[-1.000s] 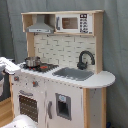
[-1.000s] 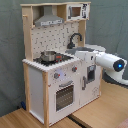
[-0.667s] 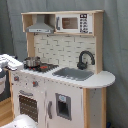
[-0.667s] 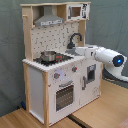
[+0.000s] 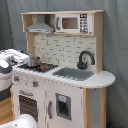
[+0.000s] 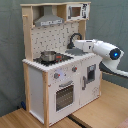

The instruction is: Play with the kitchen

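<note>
My white arm [image 6: 102, 49] has advanced near the stove of the tall white-and-wood toy kitchen [image 6: 60, 75] (finger state: cannot tell); play beginning, I judge.

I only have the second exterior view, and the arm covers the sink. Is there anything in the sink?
Observer: No. In the first exterior view the sink shows whole and looks empty.
Operator: Is the arm touching the faucet?
Observer: No. There the faucet stands free, and the arm shows only at the first exterior view's left edge, left of the pot.
Operator: What lies beyond the faucet?
Observer: The counter ends in a rounded white shelf with nothing on it.
</note>
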Controlling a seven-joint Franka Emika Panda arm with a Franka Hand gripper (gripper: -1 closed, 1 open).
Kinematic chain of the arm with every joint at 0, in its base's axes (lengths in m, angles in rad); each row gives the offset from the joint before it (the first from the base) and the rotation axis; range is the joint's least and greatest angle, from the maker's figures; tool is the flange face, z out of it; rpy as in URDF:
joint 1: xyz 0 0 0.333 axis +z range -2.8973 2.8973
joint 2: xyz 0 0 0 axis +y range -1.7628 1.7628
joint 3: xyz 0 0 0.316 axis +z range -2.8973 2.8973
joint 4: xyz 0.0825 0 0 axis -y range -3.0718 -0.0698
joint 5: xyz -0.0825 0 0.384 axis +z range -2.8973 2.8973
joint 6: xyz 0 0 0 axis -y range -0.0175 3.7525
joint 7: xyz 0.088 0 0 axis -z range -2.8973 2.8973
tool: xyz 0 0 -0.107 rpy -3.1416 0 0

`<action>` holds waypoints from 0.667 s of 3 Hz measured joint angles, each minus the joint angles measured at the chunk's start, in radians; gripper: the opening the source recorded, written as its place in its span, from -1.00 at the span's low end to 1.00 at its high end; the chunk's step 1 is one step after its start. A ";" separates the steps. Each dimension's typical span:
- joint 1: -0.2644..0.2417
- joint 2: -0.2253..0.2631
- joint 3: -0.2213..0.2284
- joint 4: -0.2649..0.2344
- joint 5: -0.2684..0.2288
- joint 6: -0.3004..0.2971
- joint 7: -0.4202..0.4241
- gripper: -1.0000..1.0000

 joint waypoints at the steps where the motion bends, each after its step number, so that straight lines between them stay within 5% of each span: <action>1: -0.058 0.024 -0.014 0.020 0.000 0.076 -0.051 1.00; 2: -0.100 0.059 -0.025 0.045 0.000 0.132 -0.126 1.00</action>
